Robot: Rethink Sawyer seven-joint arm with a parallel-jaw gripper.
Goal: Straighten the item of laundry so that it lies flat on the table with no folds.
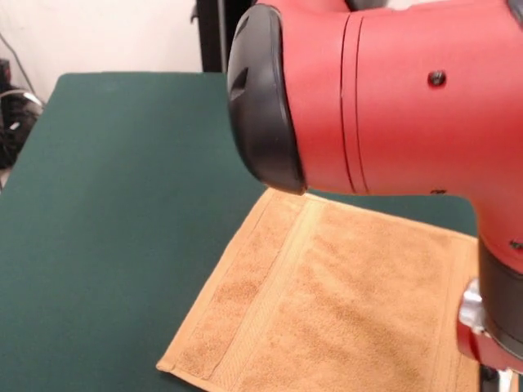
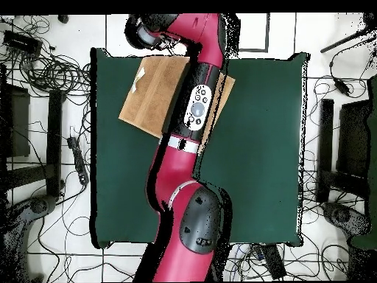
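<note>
The red and black robot arm (image 1: pixel 392 98) hides part of the orange-yellow terry-cloth towel (image 1: pixel 327 310), which lies spread near one end of the dark green felt table (image 2: pixel 258 147). The gripper's state cannot be told. A small white label (image 2: pixel 135 87) bears no legible writing.

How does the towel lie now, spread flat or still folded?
Mostly spread: the towel lies flat on the table where visible, no folds showing. The arm hides part, so the rest: cannot tell.
</note>
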